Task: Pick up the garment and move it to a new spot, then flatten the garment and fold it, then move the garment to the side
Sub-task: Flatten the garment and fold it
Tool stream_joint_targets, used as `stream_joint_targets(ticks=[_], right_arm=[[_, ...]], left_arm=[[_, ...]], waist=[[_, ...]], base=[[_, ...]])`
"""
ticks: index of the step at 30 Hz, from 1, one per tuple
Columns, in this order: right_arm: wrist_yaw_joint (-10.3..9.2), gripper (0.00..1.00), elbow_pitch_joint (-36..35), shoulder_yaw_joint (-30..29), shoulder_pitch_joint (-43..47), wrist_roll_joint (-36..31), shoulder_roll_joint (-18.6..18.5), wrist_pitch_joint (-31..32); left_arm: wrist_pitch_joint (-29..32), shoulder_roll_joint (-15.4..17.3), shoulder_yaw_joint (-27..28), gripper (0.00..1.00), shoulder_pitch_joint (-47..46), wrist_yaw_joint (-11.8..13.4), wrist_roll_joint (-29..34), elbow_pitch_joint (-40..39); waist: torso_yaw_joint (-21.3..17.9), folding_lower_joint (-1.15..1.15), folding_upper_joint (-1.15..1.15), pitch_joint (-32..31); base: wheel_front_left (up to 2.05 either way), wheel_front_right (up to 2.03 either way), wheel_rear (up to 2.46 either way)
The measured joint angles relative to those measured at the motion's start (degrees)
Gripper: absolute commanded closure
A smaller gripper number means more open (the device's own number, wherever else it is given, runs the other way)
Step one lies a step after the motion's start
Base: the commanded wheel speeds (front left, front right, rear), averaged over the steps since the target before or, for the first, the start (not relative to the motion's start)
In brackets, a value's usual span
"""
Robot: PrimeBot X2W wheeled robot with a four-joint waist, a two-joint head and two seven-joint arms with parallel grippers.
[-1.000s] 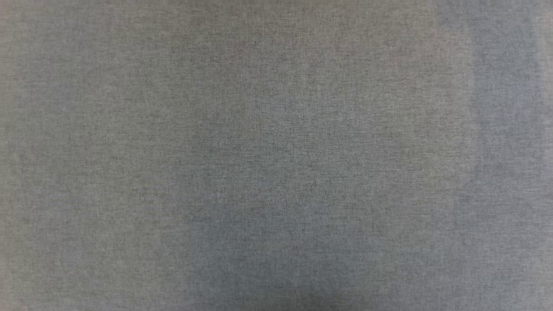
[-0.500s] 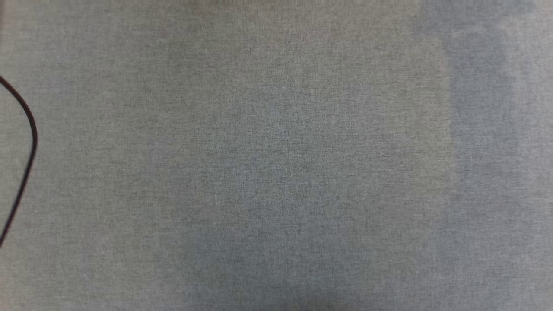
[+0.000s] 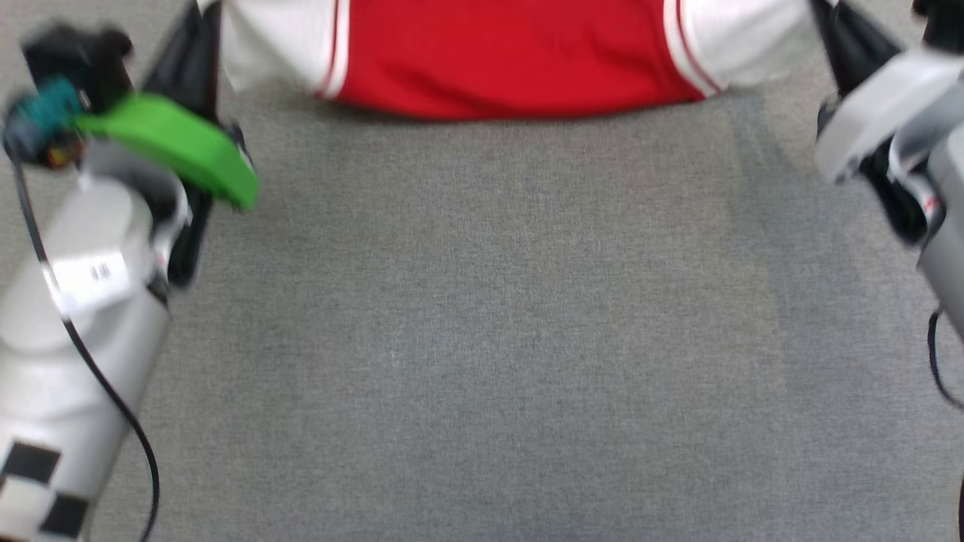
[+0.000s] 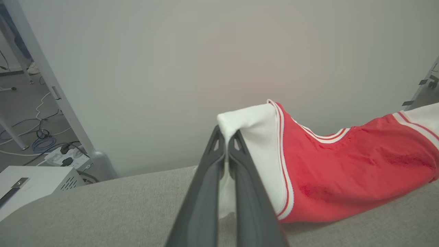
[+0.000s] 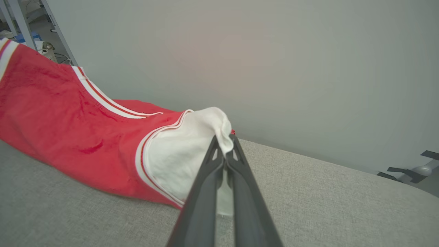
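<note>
The garment, red with white sleeves and red-white striped trim, lies stretched across the top of the head view. My left gripper holds its left sleeve and my right gripper holds its right sleeve. In the left wrist view the left gripper is shut on a pinch of white sleeve, lifted off the cloth. In the right wrist view the right gripper is shut on the other white sleeve. Between them the red body sags onto the grey surface.
The grey cloth-covered table stretches wide in front of the garment. A pale wall stands just behind the table's far edge. Left of it are a metal post, a white box and floor cables.
The head view showed bare grey cloth, then a black cable at its left edge. Now both arms and the garment's lower part are in it, blurred; the camera may have shifted.
</note>
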Motion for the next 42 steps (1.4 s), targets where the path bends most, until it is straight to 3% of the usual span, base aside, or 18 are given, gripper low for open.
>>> stream_joint_targets(ticks=[10, 19, 33, 42], right_arm=[[0.0, 1.0, -5.19, 3.16, 18.59, 4.44, -3.91, -0.07], [0.0, 1.0, -6.97, 0.91, 32.51, 7.61, -6.26, -0.01], [0.05, 1.0, -11.34, -10.88, 55.19, 8.88, -6.26, -0.47], [0.07, 1.0, -15.84, -17.75, 62.74, 6.94, -4.88, 2.72]], left_arm=[[-0.01, 1.63, 2.33, 1.0, 24.46, 2.65, -3.09, -7.53], [0.0, 2.13, 1.96, 1.0, 37.36, 6.09, -4.6, -9.62], [0.0, 2.03, 1.74, 1.0, 51.89, 9.1, -6.78, -12.78], [0.0, 1.46, 1.63, 1.0, 54.92, 9.77, -6.99, -13.9]], waist=[[0.56, 0.0, 0.0, -8.25], [0.6, -0.01, 0.0, -14.56], [1.87, 0.0, 0.0, -20.42], [2.67, 0.0, 0.0, -20.66]], base=[[0.0, 0.0, 0.0], [0.0, 0.0, 0.0], [0.0, 0.0, 0.0], [0.0, 0.0, 0.0]])
